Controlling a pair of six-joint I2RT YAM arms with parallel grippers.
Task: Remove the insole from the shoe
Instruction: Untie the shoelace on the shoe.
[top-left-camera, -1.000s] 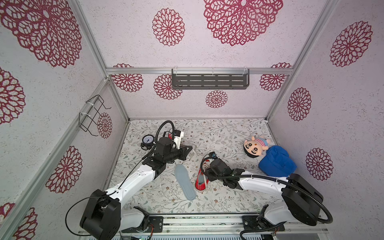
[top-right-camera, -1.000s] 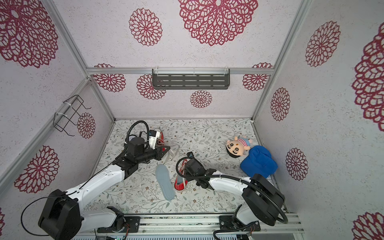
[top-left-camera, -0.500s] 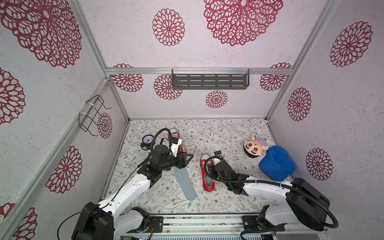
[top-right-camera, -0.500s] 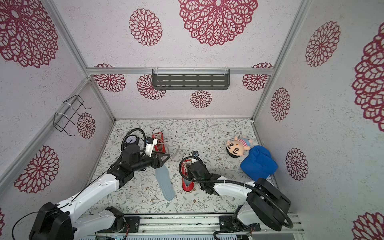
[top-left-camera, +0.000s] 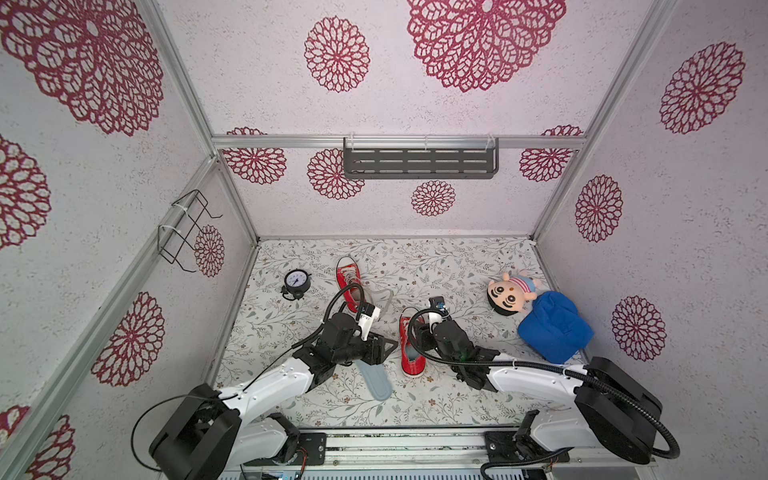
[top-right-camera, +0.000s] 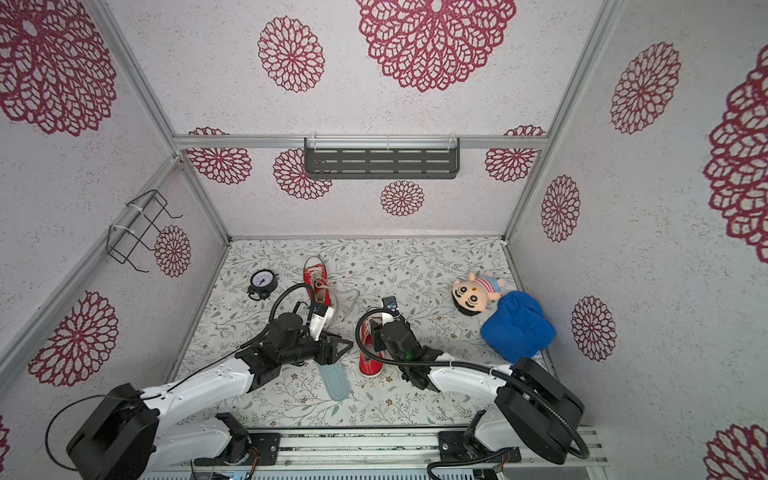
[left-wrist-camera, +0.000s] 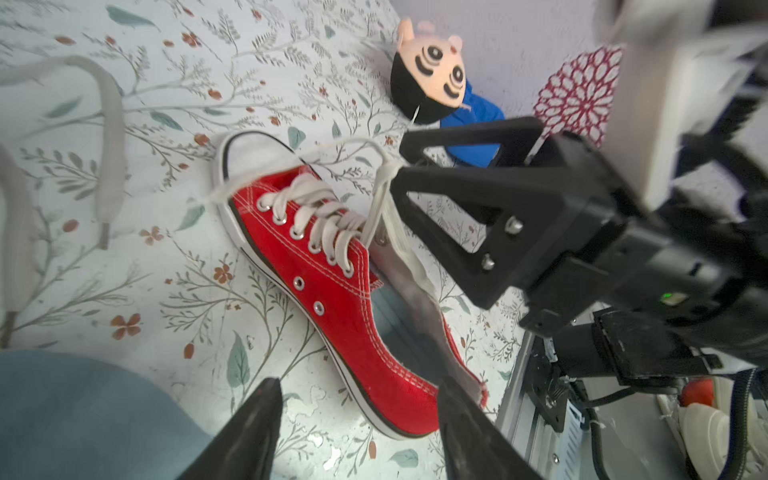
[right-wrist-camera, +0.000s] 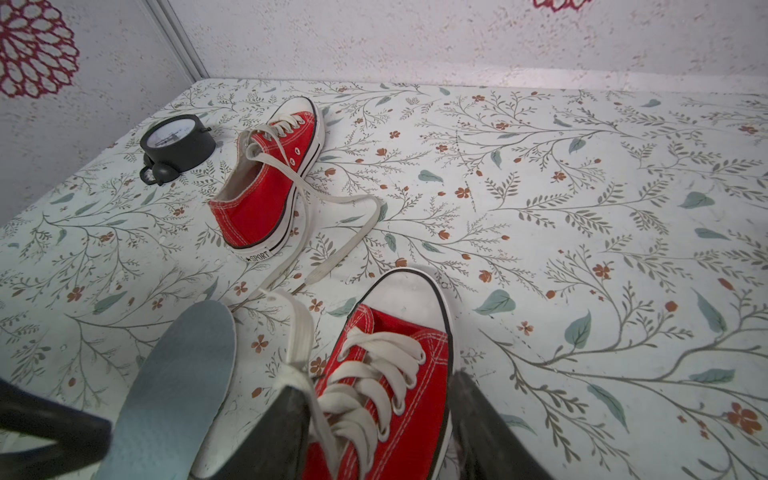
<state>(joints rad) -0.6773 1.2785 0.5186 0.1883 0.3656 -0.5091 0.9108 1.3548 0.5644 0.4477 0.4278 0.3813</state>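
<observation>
Opened within the last second, the left gripper (top-left-camera: 384, 347) is seen with jaws well apart and empty above the far end of the insole (top-left-camera: 376, 380), which lies flat on the table (top-left-camera: 457, 266), out of the shoe (top-left-camera: 411, 353) and just left of it. The shoe has meanwhile been set upright and stands below the right gripper (right-wrist-camera: 376, 386), jaws about half apart. A loose lace (right-wrist-camera: 301, 332) is draped over one right finger; the shoe could be dragged if that arm is withdrawn carelessly. Free room is left toward the near edge; the second shoe (top-left-camera: 349, 282) and clock (top-left-camera: 296, 281) crowd the far left.
</observation>
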